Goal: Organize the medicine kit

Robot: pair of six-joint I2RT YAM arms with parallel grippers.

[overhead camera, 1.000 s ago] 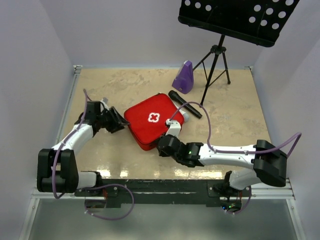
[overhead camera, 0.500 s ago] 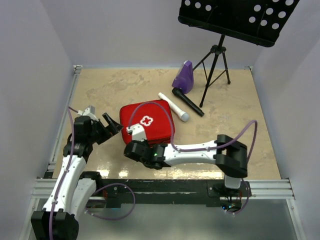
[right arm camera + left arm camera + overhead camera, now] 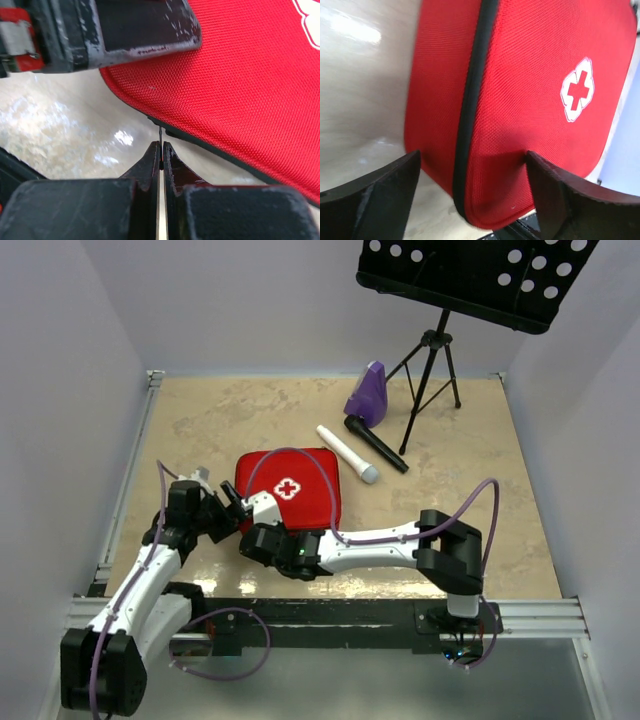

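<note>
From above, the medicine kit (image 3: 300,490) lay zipped shut on the tabletop (image 3: 470,470), left of centre and toward the near edge. The right arm reached far leftward, putting the right gripper (image 3: 256,512) at the kit's near-left corner, probably to work the zip. The left gripper (image 3: 226,508) faced that corner, likely to brace it.

In the left wrist view, its jaws stood released, straddling the corner.

In the right wrist view, the jaws were clenched on what looked like a thin zip pull (image 3: 160,131).

The medicine kit (image 3: 310,502) is red with a white cross emblem; the metronome (image 3: 367,395) is purple.
</note>
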